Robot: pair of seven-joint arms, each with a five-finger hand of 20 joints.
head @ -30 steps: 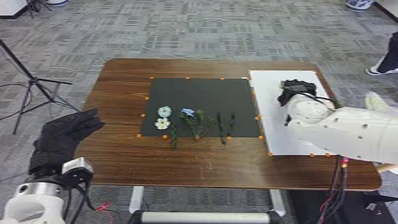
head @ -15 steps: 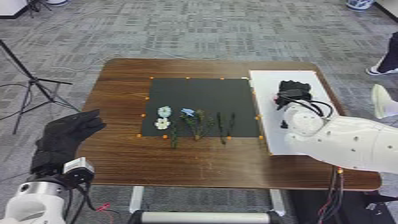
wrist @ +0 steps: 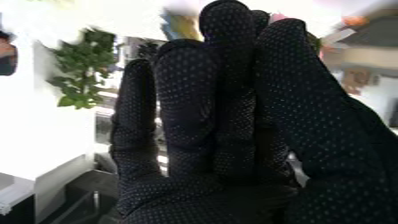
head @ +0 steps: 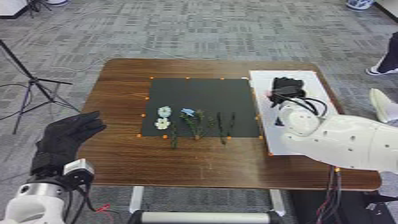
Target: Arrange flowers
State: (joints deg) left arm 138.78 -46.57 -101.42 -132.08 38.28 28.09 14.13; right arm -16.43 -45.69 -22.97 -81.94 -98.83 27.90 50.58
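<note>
Black-gloved right hand (head: 289, 86) over white sheet (head: 261, 80), pink thing (wrist: 277, 18) mostly hidden

Grey patterned carpet (head: 204, 30) lies around the table (head: 178, 165). 1 black tripod (head: 33, 80) stands on it to the left, apart from the table. Beyond the table's far edge, 1 blue-and-white pot (head: 360, 4) sits at the head view's top right and 1 more at its top left, with 1 dark stand (head: 34, 5) near the latter. In the right wrist view, 1 green leafy plant (wrist: 82, 70) shows against white.
</note>
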